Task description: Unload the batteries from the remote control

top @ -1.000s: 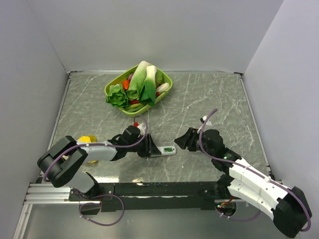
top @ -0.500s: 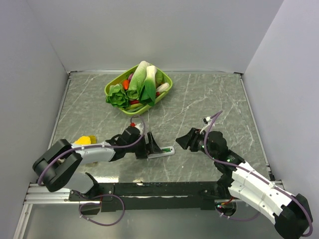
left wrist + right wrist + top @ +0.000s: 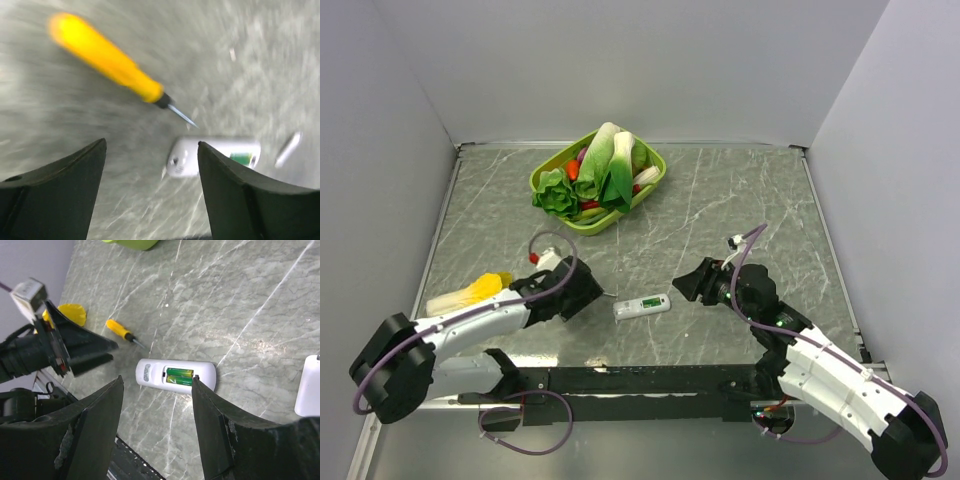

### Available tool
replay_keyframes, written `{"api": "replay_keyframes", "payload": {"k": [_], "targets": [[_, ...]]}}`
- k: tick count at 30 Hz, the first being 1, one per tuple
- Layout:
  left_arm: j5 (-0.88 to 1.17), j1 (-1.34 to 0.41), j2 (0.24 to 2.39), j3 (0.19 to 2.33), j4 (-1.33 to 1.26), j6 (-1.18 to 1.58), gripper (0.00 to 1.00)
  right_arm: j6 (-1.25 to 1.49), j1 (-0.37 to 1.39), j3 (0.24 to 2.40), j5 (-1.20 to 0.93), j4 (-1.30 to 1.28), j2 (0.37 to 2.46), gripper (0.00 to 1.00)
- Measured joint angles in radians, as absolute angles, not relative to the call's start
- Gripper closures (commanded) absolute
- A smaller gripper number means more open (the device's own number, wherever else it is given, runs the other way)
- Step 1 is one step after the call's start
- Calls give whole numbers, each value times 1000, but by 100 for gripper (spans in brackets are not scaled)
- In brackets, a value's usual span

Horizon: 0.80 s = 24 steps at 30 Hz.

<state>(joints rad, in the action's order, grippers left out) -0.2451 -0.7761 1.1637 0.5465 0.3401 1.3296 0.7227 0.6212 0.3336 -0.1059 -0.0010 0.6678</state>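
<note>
The white remote control (image 3: 642,306) lies flat on the marble table with its battery bay facing up. Two green batteries (image 3: 180,376) sit side by side in the bay of the remote control (image 3: 150,374). My left gripper (image 3: 588,292) hovers just left of the remote, open and empty; its view, blurred, shows the remote control (image 3: 200,156) ahead of the left gripper (image 3: 151,146). My right gripper (image 3: 686,285) hangs to the remote's right, open, with nothing between the jaws of the right gripper (image 3: 157,380), which frame the remote from above.
A yellow-handled screwdriver (image 3: 120,330) lies just left of the remote, seen as the screwdriver (image 3: 105,57) from the left wrist. The white cover strip (image 3: 307,385) rests to the right. A green basket (image 3: 655,178) of toy vegetables stands at the back. A yellow object (image 3: 480,290) lies at the left.
My left gripper has opened, let go of the remote and drawn back to the left. The remote now lies flat on the table. The right arm stayed almost still.
</note>
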Motion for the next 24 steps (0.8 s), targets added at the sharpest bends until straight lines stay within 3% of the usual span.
{"api": "replay_keyframes", "payload": {"k": [9, 24], "targets": [[-531, -720, 1322, 787, 672, 1509, 29, 719, 621, 319, -128, 6, 645, 34], [-474, -576, 1479, 804, 584, 1452, 35, 699, 621, 301, -144, -2, 586, 32]]}}
